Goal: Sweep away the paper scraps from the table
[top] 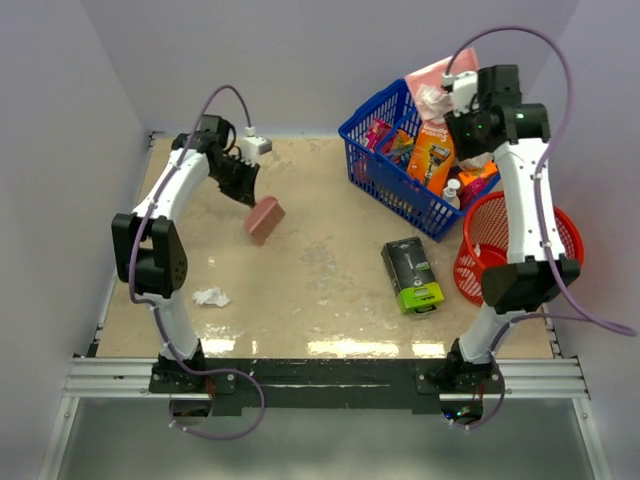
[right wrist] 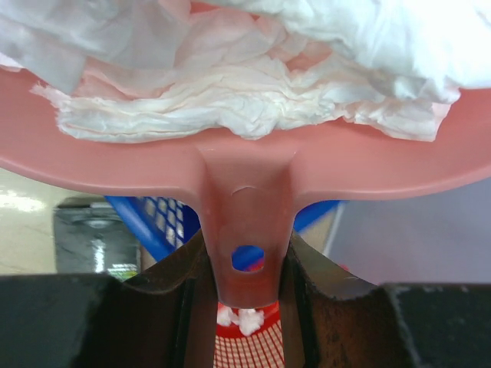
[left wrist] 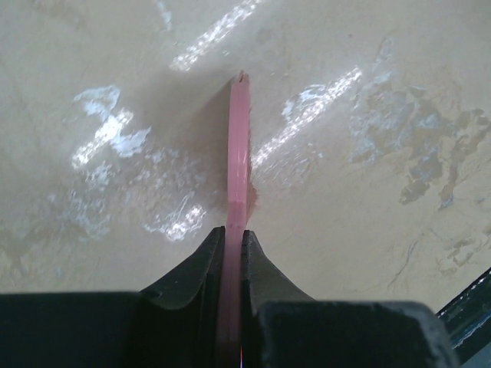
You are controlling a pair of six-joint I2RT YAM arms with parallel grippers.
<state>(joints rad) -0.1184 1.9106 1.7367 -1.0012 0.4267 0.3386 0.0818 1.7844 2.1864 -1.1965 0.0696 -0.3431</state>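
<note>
While the table [top: 300, 310] has the red bin [top: 480, 240] at its right edge, the right gripper [right wrist: 245, 276], clamped on the pink dustpan [right wrist: 245, 176] handle, holds heaped paper scraps [right wrist: 230, 107] above it. The left gripper [left wrist: 234, 245] pinches a flat pink sweeper [left wrist: 238, 146] near the far left corner. One stray scrap [top: 210, 296] lies near the front left corner.

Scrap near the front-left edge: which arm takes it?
Left. The left tool grips the pink scraper on the same side as the scrap; the right tool holds the full dustpan up by the blue basket.
</note>
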